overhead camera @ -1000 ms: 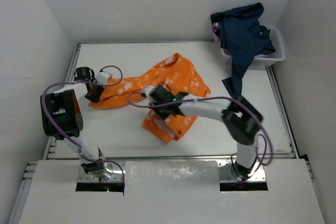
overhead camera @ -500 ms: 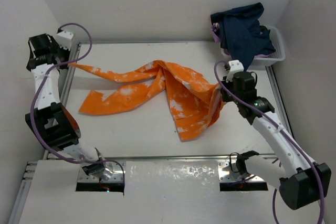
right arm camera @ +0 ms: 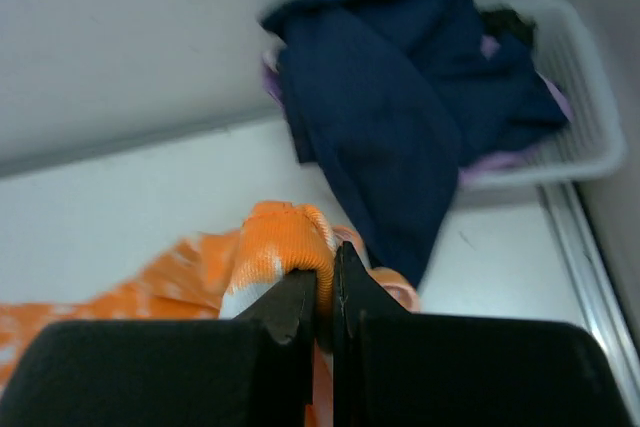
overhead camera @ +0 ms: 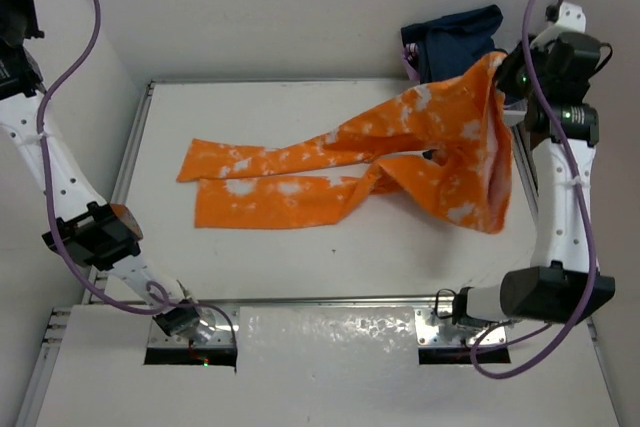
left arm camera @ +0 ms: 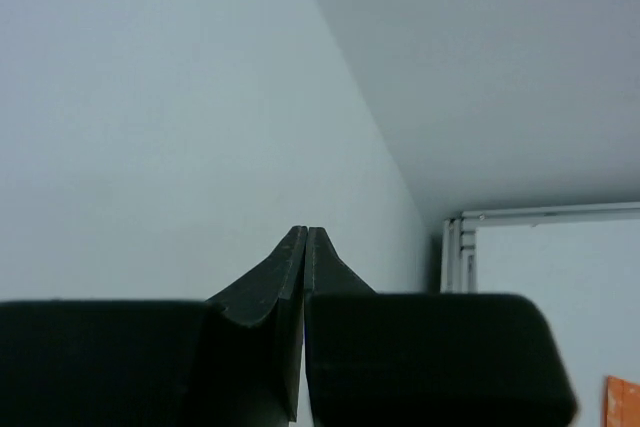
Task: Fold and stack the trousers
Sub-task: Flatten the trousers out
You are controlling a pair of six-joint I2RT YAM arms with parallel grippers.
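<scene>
The orange trousers (overhead camera: 330, 172) with white splotches lie stretched across the table, both legs pointing left and side by side. Their right end is lifted off the table. My right gripper (overhead camera: 503, 72) is shut on that end, a thick orange hem (right arm camera: 275, 237), and holds it high at the back right, in front of the basket. The cloth hangs down from the right gripper (right arm camera: 325, 267) in a fold. My left gripper (left arm camera: 305, 232) is shut and empty, raised high at the far left and facing the wall, well away from the trousers.
A white basket (overhead camera: 530, 97) stands at the back right corner with dark blue clothes (overhead camera: 455, 37) heaped in it and hanging over its edge; they also show in the right wrist view (right arm camera: 390, 117). White walls close in on the table on three sides.
My right gripper has swung up and back to the right, dragging the trousers with it. My left gripper has let go of the leg end and risen to the upper left. The legs now lie straight.
</scene>
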